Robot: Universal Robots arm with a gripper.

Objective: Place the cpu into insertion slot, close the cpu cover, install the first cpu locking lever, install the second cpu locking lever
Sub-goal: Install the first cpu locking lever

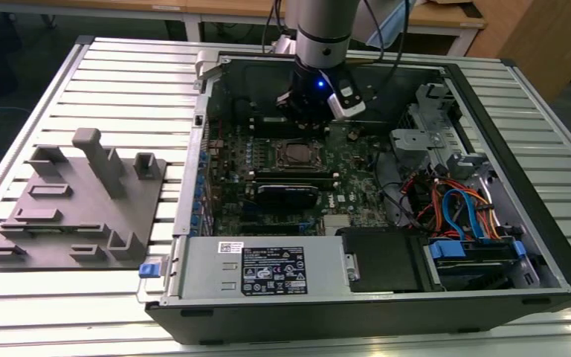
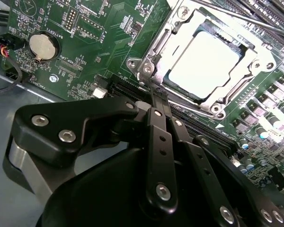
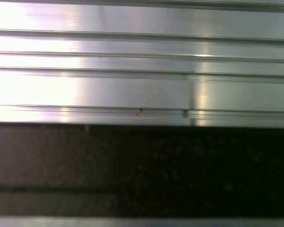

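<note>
The cpu (image 2: 203,61), with its pale silver top, lies flat in the socket on the green motherboard (image 2: 85,28). The cpu cover (image 2: 157,47), a silvery frame, lies down around it, and the chip shows through its cut-out. A thin metal lever rod (image 2: 236,16) runs along one side of the socket. My gripper (image 2: 154,97) has its black fingers (image 2: 157,137) pressed together with nothing between them, and the tips hang just off one corner of the socket. In the exterior view the gripper (image 1: 303,119) hangs over the board just behind the socket (image 1: 291,154).
The open computer case (image 1: 523,290) lies on a slatted aluminium table (image 1: 117,74). A power supply (image 1: 265,268), coloured cables (image 1: 459,212) and drive bays (image 1: 424,137) crowd the case. A grey fixture plate (image 1: 77,201) sits at the exterior view's left. Metal slats (image 3: 132,71) show in the first wrist view.
</note>
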